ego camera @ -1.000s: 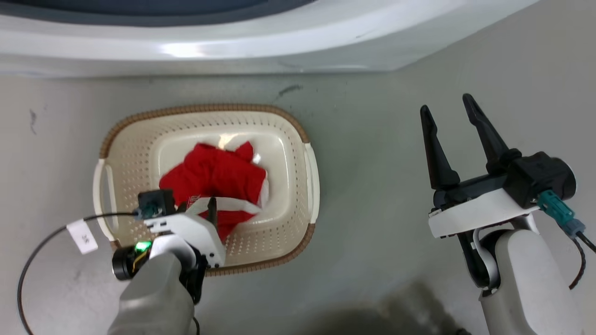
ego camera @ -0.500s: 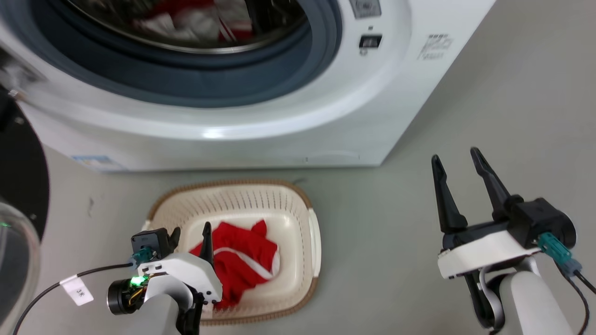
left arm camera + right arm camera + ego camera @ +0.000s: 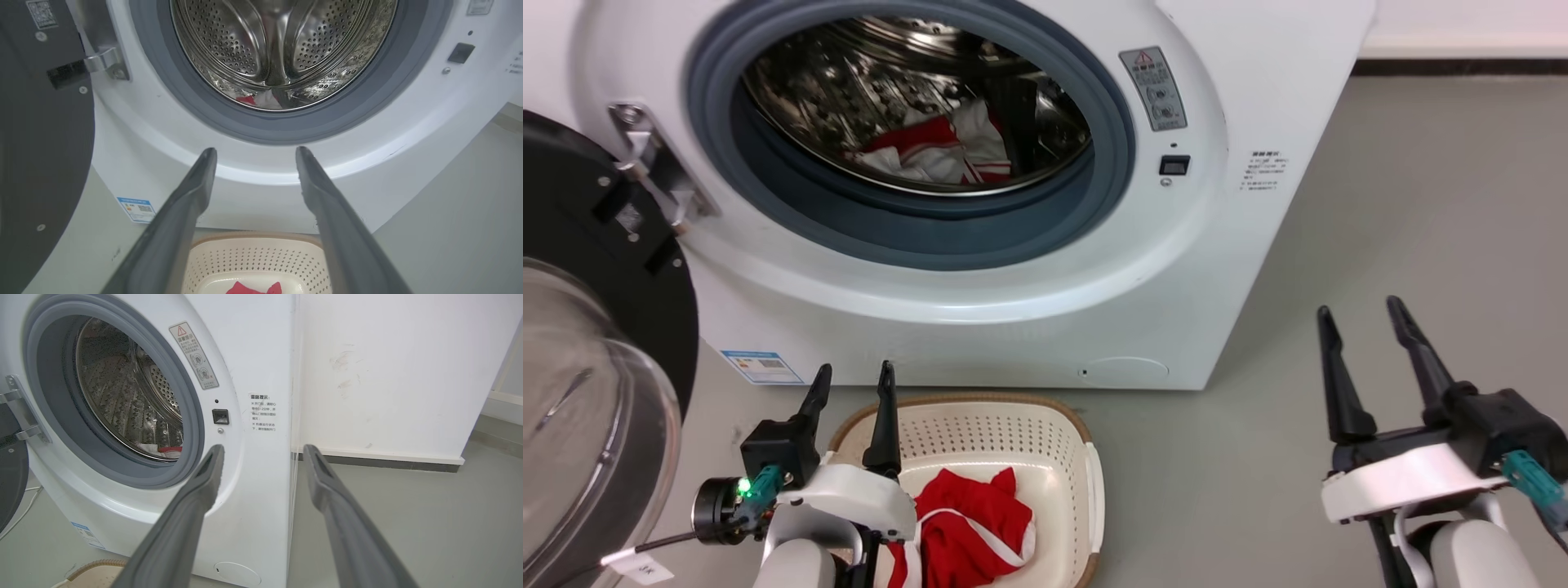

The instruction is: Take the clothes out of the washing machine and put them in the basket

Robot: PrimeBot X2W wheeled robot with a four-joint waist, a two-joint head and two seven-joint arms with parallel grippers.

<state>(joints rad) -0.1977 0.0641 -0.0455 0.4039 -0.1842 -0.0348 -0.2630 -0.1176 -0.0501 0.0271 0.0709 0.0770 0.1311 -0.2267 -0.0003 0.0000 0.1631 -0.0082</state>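
Left gripper [image 3: 854, 369] — both dark fingers spread, nothing between them, tips raised toward the washing machine [image 3: 1241, 245].

Beneath it and just to its right: basket [image 3: 1094, 498], cream perforated plastic with a brown rim, standing on the grey floor [image 3: 1421, 204] close before the machine's front panel. It holds one red garment [image 3: 968, 523] with white trim, crumpled on the bottom by the gripper's wrist and clear of the fingers.

Ahead of and above the fingertips: steel drum [image 3: 849, 82], mouth open, ringed by a grey rubber seal [image 3: 931, 237]. The remaining clothes [image 3: 939, 151], a red-and-white bundle, lie low in the drum, well apart from the fingers.

To the gripper's left: door [image 3: 596, 269], black-rimmed with bulging glass, swung wide on its hinge [image 3: 658, 175]. A blue-edged label [image 3: 764, 367] sits on the panel just beside the left fingertip.

Right gripper [image 3: 1358, 307] — fingers likewise parted and empty. It hangs over the floor well to the right of the basket, off the machine's right corner, tips pointing up.
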